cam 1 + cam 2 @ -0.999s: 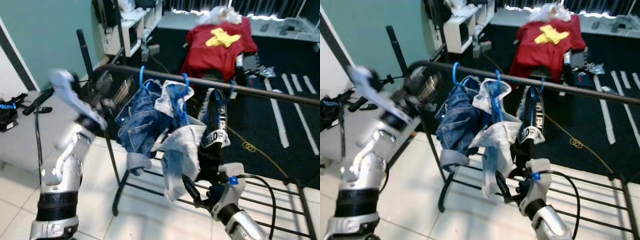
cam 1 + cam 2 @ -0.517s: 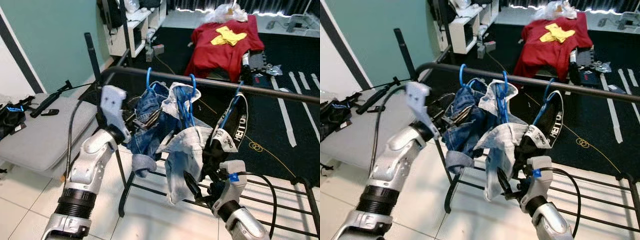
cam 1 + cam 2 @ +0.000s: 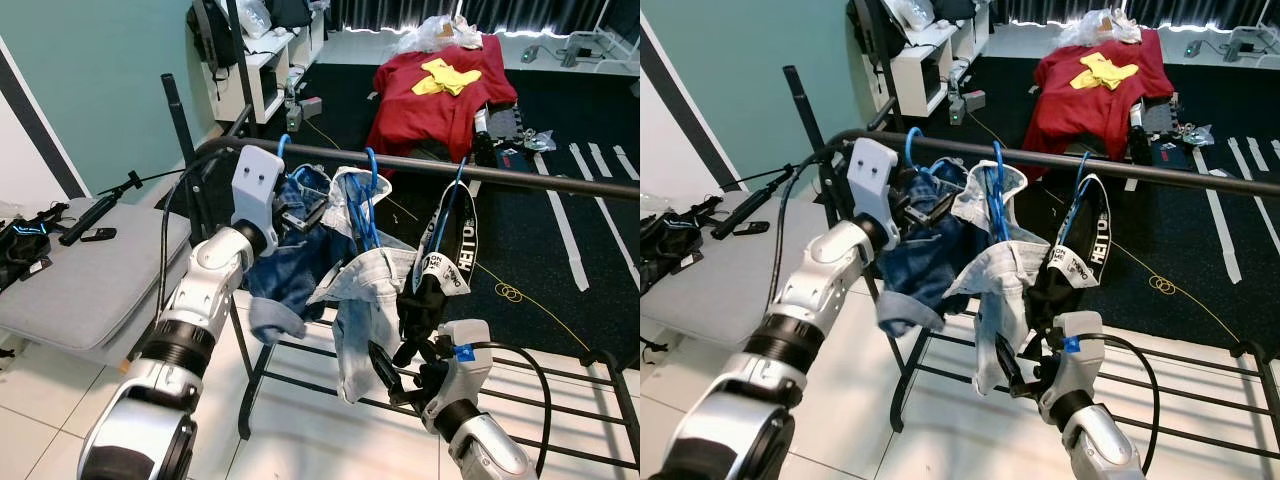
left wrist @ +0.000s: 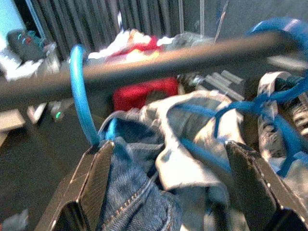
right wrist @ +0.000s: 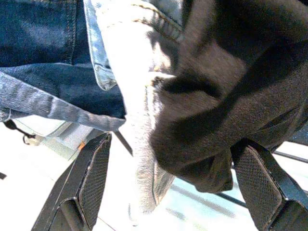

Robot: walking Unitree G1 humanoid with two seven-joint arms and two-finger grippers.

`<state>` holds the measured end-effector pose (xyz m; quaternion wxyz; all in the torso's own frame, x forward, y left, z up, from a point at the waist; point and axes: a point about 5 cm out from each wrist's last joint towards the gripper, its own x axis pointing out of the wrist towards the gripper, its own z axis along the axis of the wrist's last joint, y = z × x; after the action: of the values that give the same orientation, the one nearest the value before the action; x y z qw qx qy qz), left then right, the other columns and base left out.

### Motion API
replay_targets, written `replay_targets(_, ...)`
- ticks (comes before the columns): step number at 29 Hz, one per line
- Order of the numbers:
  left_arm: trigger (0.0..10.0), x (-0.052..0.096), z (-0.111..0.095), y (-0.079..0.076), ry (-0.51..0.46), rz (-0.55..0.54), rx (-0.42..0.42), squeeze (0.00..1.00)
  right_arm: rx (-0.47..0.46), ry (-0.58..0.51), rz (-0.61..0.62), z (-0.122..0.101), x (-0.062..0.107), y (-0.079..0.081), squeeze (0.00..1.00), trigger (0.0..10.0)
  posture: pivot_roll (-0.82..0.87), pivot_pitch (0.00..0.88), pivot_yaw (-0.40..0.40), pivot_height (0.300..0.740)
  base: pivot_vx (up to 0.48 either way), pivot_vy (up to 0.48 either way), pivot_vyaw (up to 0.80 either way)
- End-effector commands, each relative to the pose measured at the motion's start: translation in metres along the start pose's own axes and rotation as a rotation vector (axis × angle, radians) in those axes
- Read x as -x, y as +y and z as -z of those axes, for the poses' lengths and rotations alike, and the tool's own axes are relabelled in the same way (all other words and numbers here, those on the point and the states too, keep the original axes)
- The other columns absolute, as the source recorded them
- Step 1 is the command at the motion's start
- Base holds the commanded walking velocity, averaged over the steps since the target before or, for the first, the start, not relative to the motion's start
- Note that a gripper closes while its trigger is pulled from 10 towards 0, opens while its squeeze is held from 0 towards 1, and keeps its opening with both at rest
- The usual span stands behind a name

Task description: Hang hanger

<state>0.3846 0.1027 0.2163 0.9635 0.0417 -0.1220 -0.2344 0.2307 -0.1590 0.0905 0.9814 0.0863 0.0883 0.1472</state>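
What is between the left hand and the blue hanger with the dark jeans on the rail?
Nothing visible: the open left hand sits right at the dark denim jeans, below the blue plastic hanger hooked over the black metal rail.

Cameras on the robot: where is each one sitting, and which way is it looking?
Left eye view: on the head, looking down at the rail with jeans on blue hangers; both silver arms show.
Right eye view: beside it on the head, same scene.
Left wrist view: along the left gripper and its open fingers toward the blue hanger hooked on the rail.
Right wrist view: up from the right gripper, fingers apart, at the black garment.
Both wrist views share the jeans.
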Motion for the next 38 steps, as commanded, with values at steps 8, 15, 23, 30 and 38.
replay_targets(8,10.0,-0.003,0.005,0.006,0.022,-0.036,0.058,0.0,0.008,0.011,0.015,0.003,0.0,-0.002,0.0,10.0,-0.1,0.069,0.09,0.74,0.0,0.0,0.0)
replay_targets(15,10.0,-0.001,0.005,0.007,-0.007,-0.024,0.078,0.0,0.012,0.013,0.02,0.003,0.0,-0.003,0.0,10.0,-0.1,0.069,0.086,0.74,0.0,0.0,0.0)
replay_targets(23,10.0,0.006,0.012,0.023,0.023,-0.095,0.035,0.0,0.015,0.017,0.02,0.003,0.0,-0.003,0.0,10.0,-0.1,0.068,0.082,0.74,0.0,0.0,0.0)
replay_targets(30,10.0,0.013,0.059,0.008,0.345,-0.073,0.005,0.0,0.023,0.016,0.026,0.003,0.0,-0.003,0.0,10.0,-0.12,0.065,0.091,0.74,0.0,0.0,0.0)
replay_targets(38,0.0,0.013,0.067,0.002,0.404,-0.058,0.019,0.0,0.024,0.012,0.032,0.003,0.0,-0.004,0.0,10.0,-0.12,0.061,0.093,0.74,0.0,0.0,0.0)
